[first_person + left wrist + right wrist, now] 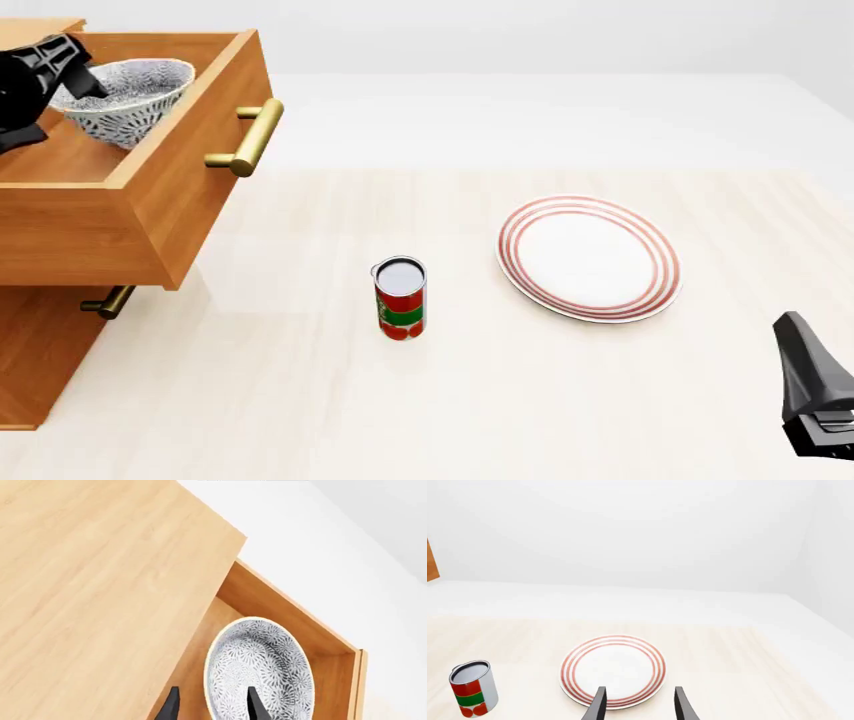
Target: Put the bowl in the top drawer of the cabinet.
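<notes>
Two robot arms work at a pale wood-grain desk in a plain white room. The left gripper holds its jaws parted around the rim of the patterned bowl, which sits tilted inside the pulled-out top drawer of the cabinet. The right gripper hovers with jaws apart and empty off to the right of a red-ringed plate, with a can standing nearby.

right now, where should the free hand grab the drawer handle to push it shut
Take the brass bar handle of the top drawer at its bare middle, between its two posts. The right hand should probably come from the table side, fingers straddling the bar across its length.
</notes>
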You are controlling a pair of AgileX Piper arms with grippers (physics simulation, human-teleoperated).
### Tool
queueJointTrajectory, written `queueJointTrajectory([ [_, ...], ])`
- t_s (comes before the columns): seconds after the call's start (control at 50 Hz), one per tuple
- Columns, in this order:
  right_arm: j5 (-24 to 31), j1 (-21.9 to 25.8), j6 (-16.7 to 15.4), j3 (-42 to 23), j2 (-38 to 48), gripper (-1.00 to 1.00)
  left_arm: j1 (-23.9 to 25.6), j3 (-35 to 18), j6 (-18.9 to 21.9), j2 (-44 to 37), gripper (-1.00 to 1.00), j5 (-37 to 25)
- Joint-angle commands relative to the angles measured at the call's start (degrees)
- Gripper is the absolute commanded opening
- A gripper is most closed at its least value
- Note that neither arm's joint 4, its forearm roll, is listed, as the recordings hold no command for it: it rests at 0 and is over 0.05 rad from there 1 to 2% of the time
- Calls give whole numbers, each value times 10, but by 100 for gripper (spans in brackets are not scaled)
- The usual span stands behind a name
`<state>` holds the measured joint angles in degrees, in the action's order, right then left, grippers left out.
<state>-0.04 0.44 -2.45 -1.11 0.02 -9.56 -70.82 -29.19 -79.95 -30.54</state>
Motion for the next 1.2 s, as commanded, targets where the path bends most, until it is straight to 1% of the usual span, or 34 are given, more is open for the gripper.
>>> queueJointTrajectory([
  [0.02,0,0,0,0,0,100,-7,-21,14,2,100,-3],
  [0.38,0,0,0,0,0,100,-4,-52,13,31,100,-34],
  [0.7,0,0,0,0,0,100,11,-78,13,79,100,-76],
  [0.88,0,0,0,0,0,100,21,-90,15,135,100,-107],
  [0.96,0,0,0,0,0,100,45,-94,7,172,100,-116],
  [1.06,0,0,0,0,0,100,75,-99,15,218,100,-121],
  [1.12,0,0,0,0,0,100,86,-82,9,252,100,-114],
  [1.16,0,0,0,0,0,100,97,-56,-10,290,100,-100],
  [1.18,0,0,0,0,0,100,97,-56,-10,291,100,-100],
  [1.2,0,0,0,0,0,100,102,-39,-14,312,100,-99],
])
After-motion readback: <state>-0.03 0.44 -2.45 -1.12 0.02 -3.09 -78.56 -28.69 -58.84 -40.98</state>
